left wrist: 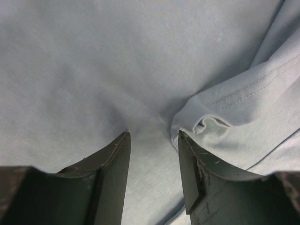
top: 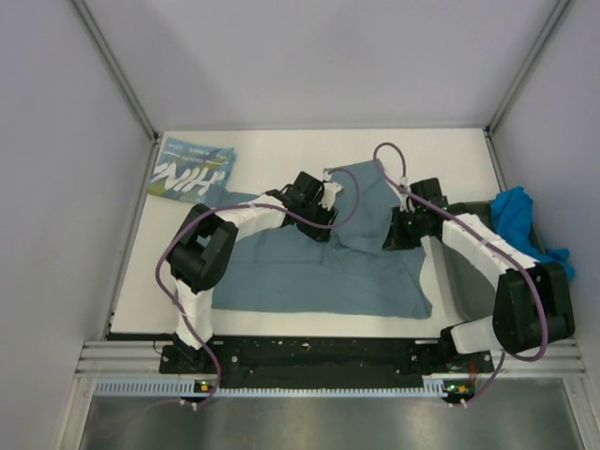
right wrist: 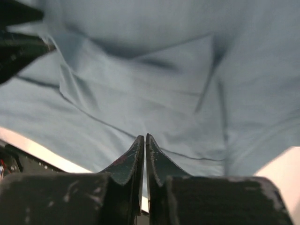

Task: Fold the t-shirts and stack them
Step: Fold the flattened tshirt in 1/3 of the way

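Observation:
The plain slate-teal t-shirt (top: 309, 274) lies spread over the middle of the table, with a flap bunched up toward the back. My left gripper (top: 330, 199) hovers over that flap. In the left wrist view it (left wrist: 152, 138) is open, with flat cloth (left wrist: 93, 70) under the gap and a creased hem fold (left wrist: 211, 126) by the right finger. My right gripper (top: 395, 234) is low over the shirt's right part. The right wrist view shows its jaws (right wrist: 145, 137) shut with nothing between them, above the wrinkled cloth (right wrist: 154, 93). The folded NIH t-shirt (top: 192, 171) sits at the back left. The bright blue t-shirt (top: 518, 220) is heaped at the right.
A dark grey-green tray (top: 466, 281) stands at the right edge under my right arm, the blue heap on its far end. White walls close the table in on the left, back and right. Purple cables loop over both arms.

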{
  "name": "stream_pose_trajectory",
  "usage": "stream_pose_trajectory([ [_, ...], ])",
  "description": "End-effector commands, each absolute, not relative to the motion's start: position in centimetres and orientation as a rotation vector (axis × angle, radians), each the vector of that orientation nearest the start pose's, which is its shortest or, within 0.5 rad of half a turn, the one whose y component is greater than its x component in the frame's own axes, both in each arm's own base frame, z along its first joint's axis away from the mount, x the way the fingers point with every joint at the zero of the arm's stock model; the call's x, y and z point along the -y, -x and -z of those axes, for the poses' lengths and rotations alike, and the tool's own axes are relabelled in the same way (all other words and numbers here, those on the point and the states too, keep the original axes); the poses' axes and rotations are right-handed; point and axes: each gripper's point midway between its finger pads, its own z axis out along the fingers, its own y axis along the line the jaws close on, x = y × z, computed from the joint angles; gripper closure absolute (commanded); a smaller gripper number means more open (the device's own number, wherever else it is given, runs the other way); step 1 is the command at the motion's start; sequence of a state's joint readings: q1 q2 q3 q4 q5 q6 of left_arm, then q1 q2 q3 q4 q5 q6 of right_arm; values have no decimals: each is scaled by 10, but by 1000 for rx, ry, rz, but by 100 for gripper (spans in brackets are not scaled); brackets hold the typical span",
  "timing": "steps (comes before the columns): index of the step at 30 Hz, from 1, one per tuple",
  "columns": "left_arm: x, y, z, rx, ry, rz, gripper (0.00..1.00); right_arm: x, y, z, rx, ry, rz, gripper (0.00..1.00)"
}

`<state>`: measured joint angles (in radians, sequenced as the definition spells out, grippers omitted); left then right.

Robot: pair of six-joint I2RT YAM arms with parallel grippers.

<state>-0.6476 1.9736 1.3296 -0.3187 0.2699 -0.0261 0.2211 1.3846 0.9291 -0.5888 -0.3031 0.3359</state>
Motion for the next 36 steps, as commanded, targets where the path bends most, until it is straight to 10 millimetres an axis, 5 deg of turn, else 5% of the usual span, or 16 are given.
stream_pose_trajectory([
  [1, 324, -358, -78, -2330, -848, 625, 50, -163, -265, -80, -2653, -19, -675, 100],
  [8, 309, -373, -90, -2317, -789, 595, 48, -201, -279, -67, -2634, 14, -714, 100],
  [14, 286, -378, -116, -2285, -735, 632, 47, -212, -278, -36, -2757, -4, -668, 100],
  [17, 281, -377, -125, -2250, -761, 636, 45, -209, -296, -34, -2751, -42, -581, 100],
  [24, 285, -367, -133, -2203, -846, 687, 45, -206, -384, -68, -2578, -50, -337, 100],
  [29, 293, -360, -126, -2200, -906, 753, 41, -200, -418, -76, -2589, 6, -218, 100],
  [33, 301, -359, -110, -2249, -941, 777, 41, -191, -427, -109, -2531, 32, -223, 100],
  [36, 309, -361, -96, -2273, -1007, 744, 41, -171, -412, -119, -2518, 40, -192, 98],
])
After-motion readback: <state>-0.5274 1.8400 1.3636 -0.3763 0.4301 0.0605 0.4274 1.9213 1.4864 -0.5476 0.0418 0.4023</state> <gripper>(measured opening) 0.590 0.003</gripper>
